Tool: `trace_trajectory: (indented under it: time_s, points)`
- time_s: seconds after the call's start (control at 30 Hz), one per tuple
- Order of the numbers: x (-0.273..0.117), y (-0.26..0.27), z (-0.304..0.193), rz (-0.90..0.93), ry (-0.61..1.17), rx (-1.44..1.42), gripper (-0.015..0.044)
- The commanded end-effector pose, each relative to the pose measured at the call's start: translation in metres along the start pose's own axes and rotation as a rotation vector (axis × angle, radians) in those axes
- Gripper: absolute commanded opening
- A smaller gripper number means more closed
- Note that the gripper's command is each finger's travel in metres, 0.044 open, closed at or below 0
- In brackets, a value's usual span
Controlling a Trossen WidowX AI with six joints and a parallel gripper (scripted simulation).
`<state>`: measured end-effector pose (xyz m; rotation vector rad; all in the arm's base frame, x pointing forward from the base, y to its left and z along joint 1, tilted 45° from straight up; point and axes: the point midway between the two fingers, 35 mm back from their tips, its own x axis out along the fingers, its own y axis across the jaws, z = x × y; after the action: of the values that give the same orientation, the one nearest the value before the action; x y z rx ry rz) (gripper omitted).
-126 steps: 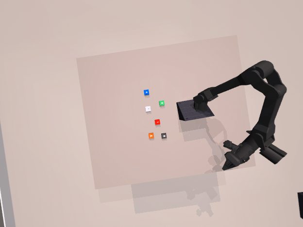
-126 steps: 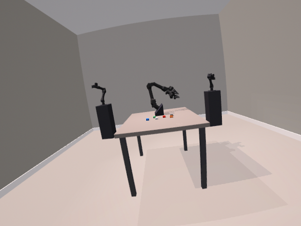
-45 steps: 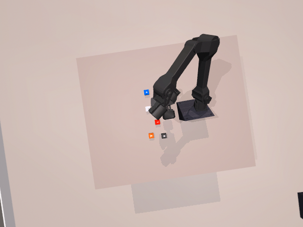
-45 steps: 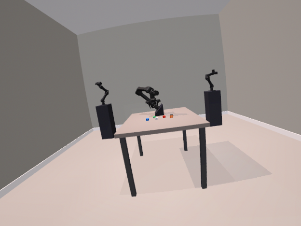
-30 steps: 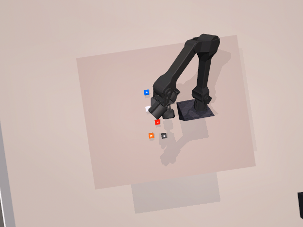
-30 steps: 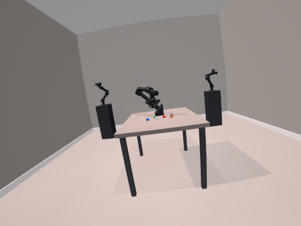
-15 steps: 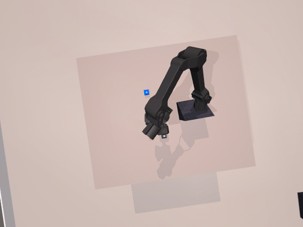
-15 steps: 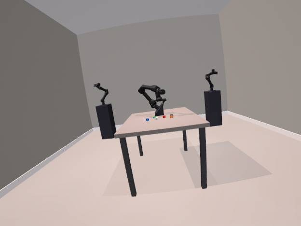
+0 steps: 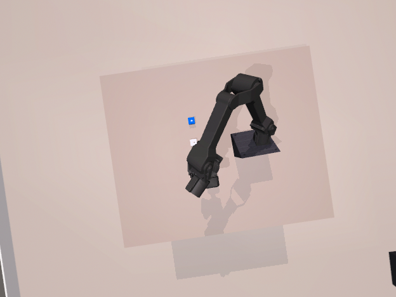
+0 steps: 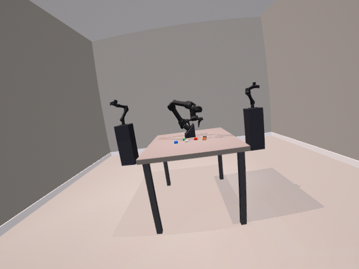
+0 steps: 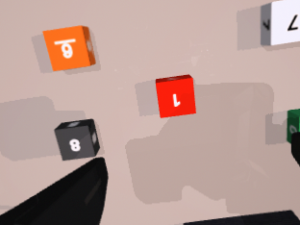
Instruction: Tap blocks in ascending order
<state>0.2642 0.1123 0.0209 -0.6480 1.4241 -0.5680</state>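
My gripper (image 11: 198, 153) is open and empty, raised above the table. In the wrist view the red block (image 11: 175, 98) (image 10: 195, 138) with a 1 lies ahead, between the fingertips' lines. The dark grey block (image 11: 77, 141) with an 8 lies just past the left fingertip. The orange block (image 11: 69, 50) (image 10: 204, 138) has a barred digit, 6 or 9. The white block (image 11: 285, 25) (image 9: 193, 141) (image 10: 186, 141) shows a 7. The green block (image 11: 293, 122) (image 10: 184, 139) is partly behind the right finger. The blue block (image 9: 191, 120) (image 10: 175, 142) has an unreadable digit.
The arm (image 9: 217, 124) hides several blocks in the top view. Its dark base (image 9: 246, 145) stands on the table (image 9: 143, 191) (image 10: 220, 147). Two more arms stand on dark pedestals (image 10: 125, 144) (image 10: 254, 129) beyond the table.
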Motion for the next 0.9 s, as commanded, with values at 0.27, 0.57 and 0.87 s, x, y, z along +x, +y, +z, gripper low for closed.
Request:
trace_trajectory:
  time_s: [0.27,0.57,0.87]
  points:
    - [0.0,0.002,0.001,0.005,0.001,0.008,0.04]
    - [-0.002,0.095,-0.033,0.011,0.001,0.008,0.04]
    - [-0.002,0.095,-0.033,0.011,0.001,0.008,0.04]
